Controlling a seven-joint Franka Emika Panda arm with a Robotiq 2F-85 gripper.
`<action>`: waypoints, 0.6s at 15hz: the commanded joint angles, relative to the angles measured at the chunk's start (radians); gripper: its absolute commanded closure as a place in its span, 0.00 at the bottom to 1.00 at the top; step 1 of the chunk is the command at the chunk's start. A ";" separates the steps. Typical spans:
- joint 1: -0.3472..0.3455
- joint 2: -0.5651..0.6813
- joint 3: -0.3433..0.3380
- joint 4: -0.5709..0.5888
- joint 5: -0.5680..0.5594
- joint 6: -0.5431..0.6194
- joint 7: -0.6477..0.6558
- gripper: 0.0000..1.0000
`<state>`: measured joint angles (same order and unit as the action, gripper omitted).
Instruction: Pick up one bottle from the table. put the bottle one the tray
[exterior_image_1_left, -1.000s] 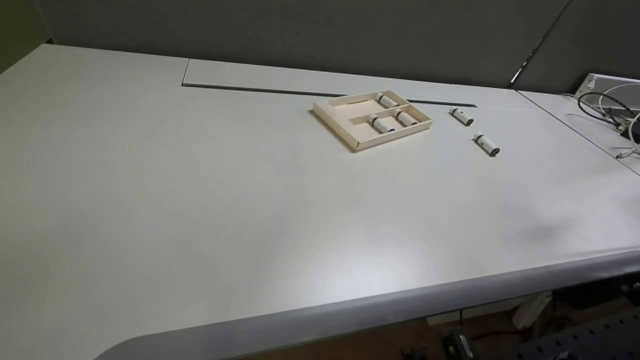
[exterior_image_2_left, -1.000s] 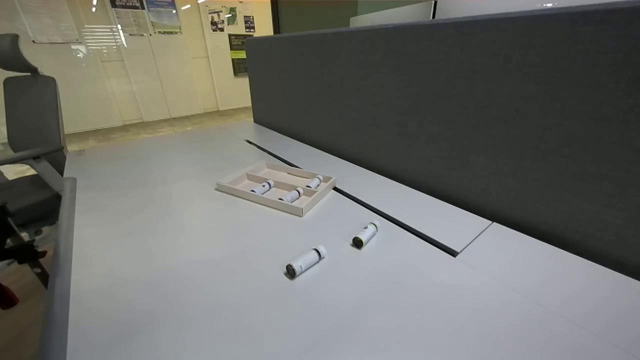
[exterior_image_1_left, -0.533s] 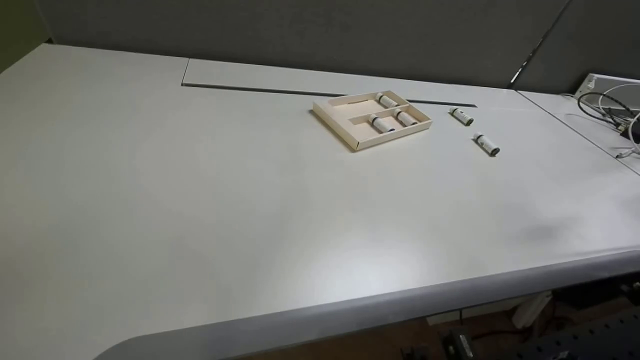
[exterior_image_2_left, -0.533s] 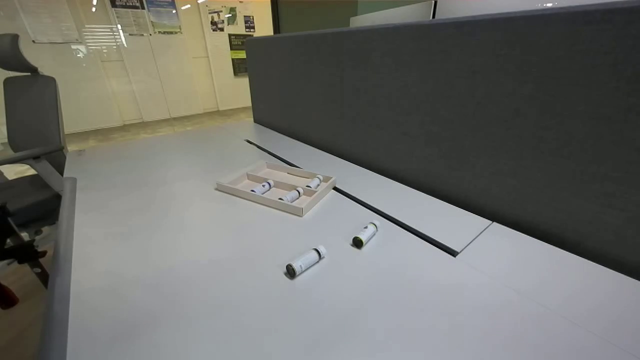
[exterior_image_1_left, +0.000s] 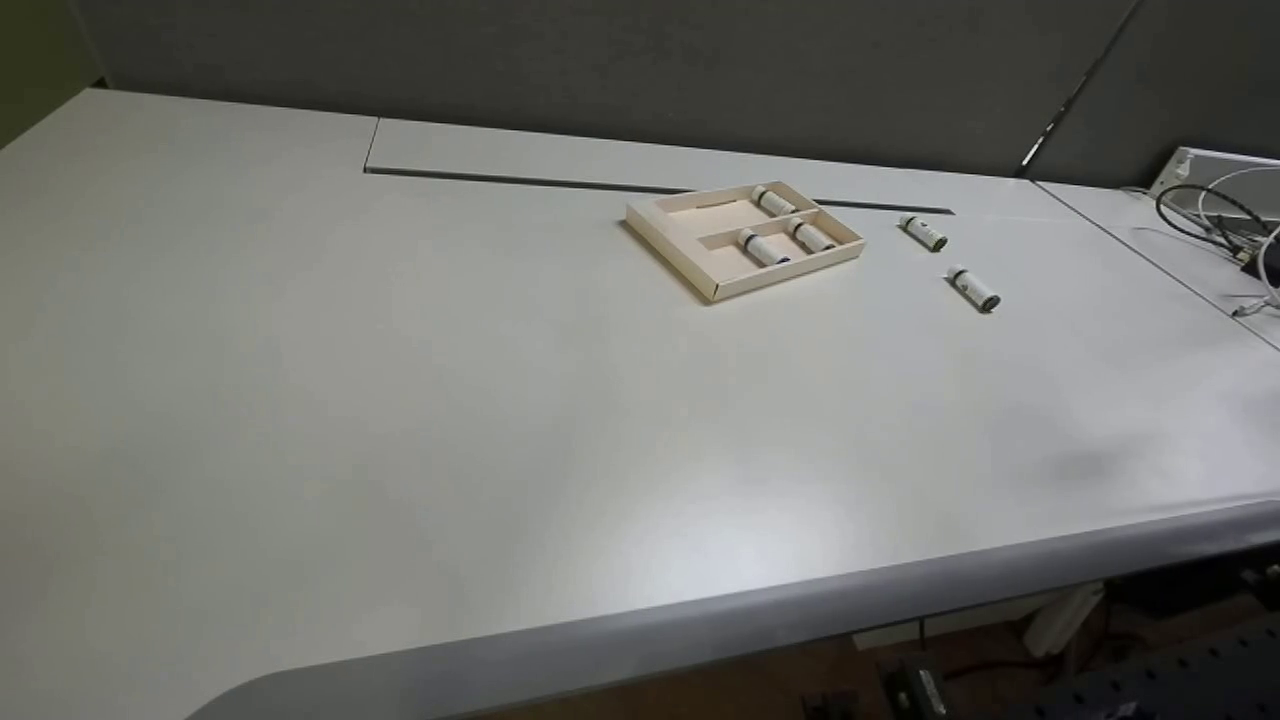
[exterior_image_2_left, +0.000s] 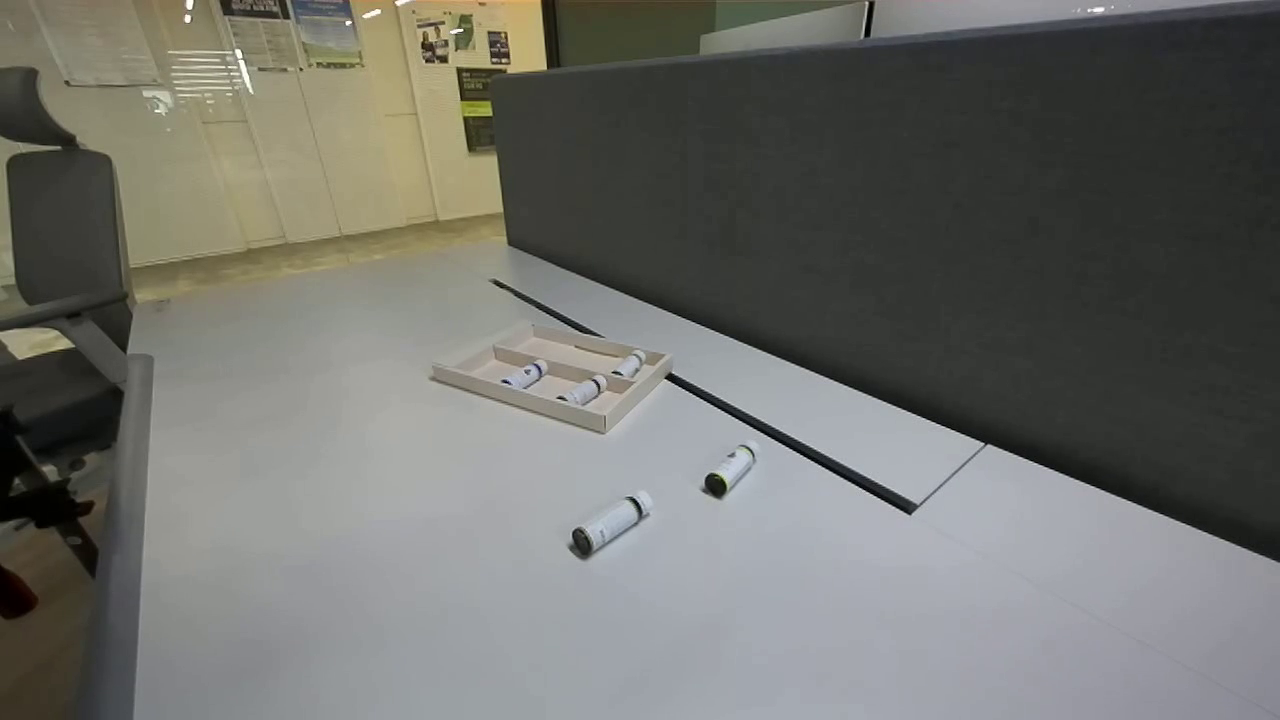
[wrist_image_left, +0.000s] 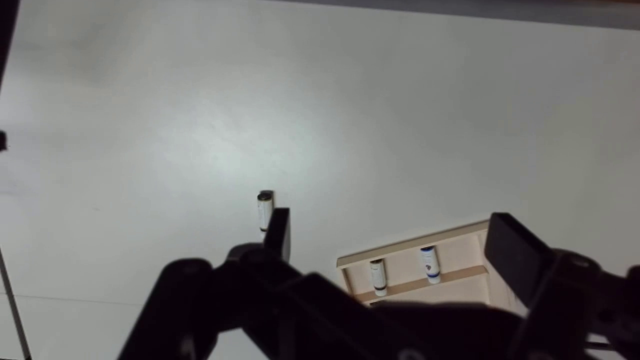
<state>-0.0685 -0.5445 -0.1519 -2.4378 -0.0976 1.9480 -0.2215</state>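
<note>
Bottle (exterior_image_2_left: 612, 524) lies flat, dark end toward table edge (exterior_image_1_left: 750, 614) (cap opposite); hand (wrist_image_left: 390, 227) spread.

Open table (exterior_image_1_left: 450, 400) runs from five to nine o'clock off the tray (exterior_image_1_left: 745, 283) in an exterior view, bottles (exterior_image_1_left: 972, 288) block three, partition (exterior_image_1_left: 640, 80) bars twelve!

The bottles (wrist_image_left: 431, 264) are white with dark or blue bands, the tray (exterior_image_1_left: 820, 261) beige.

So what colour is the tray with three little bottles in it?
The tray is pale beige; it shows best in an exterior view.
</note>
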 joint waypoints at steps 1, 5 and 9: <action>-0.015 0.244 -0.069 0.072 -0.001 0.165 -0.089 0.00; -0.063 0.513 -0.085 0.169 -0.031 0.306 -0.095 0.00; -0.069 0.447 -0.064 0.088 0.000 0.313 -0.114 0.00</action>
<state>-0.1215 -0.0974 -0.2318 -2.3510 -0.1000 2.2632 -0.3340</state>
